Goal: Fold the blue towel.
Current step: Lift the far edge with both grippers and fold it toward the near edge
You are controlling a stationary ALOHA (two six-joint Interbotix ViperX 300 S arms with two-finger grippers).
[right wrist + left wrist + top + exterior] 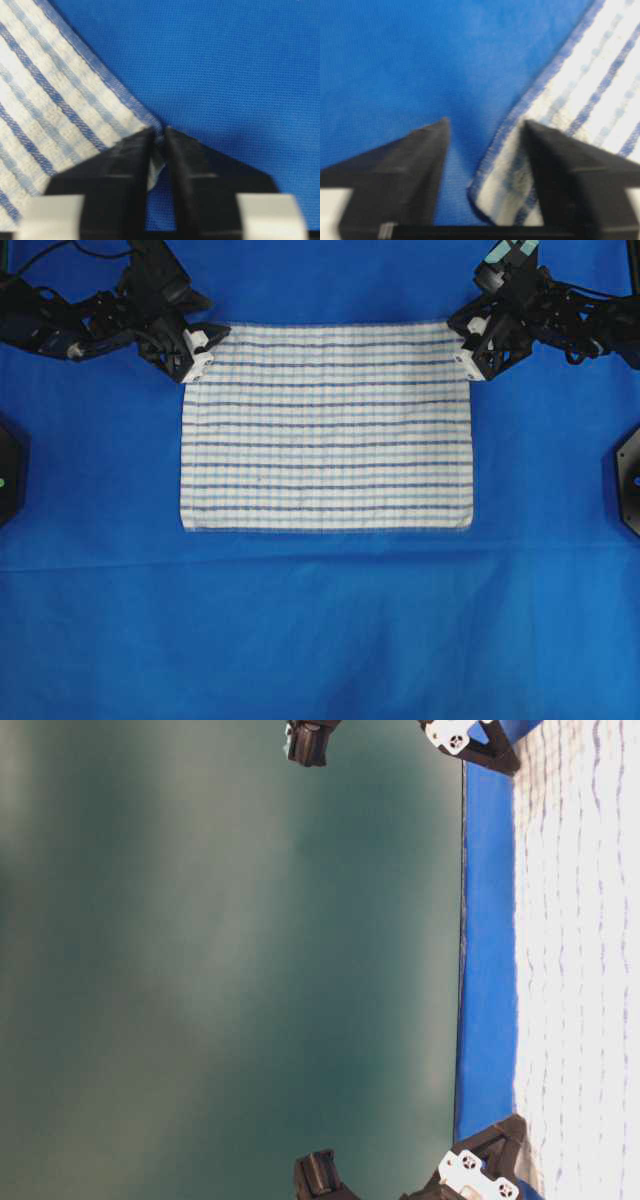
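The blue towel [326,426], white with thin blue stripes, lies flat and spread out in the middle of the overhead view. My left gripper [200,350] is at its far left corner. In the left wrist view the gripper [486,121] is open, and the towel corner [520,175] lies between the fingers, against the right finger [560,170]. My right gripper [468,350] is at the far right corner. In the right wrist view it [159,131] is shut on the very tip of the towel [55,100].
A large plain blue cloth [320,620] covers the whole table under the towel. Dark arm bases stand at the left edge [8,480] and the right edge [630,480]. The towel also shows in the table-level view [580,970].
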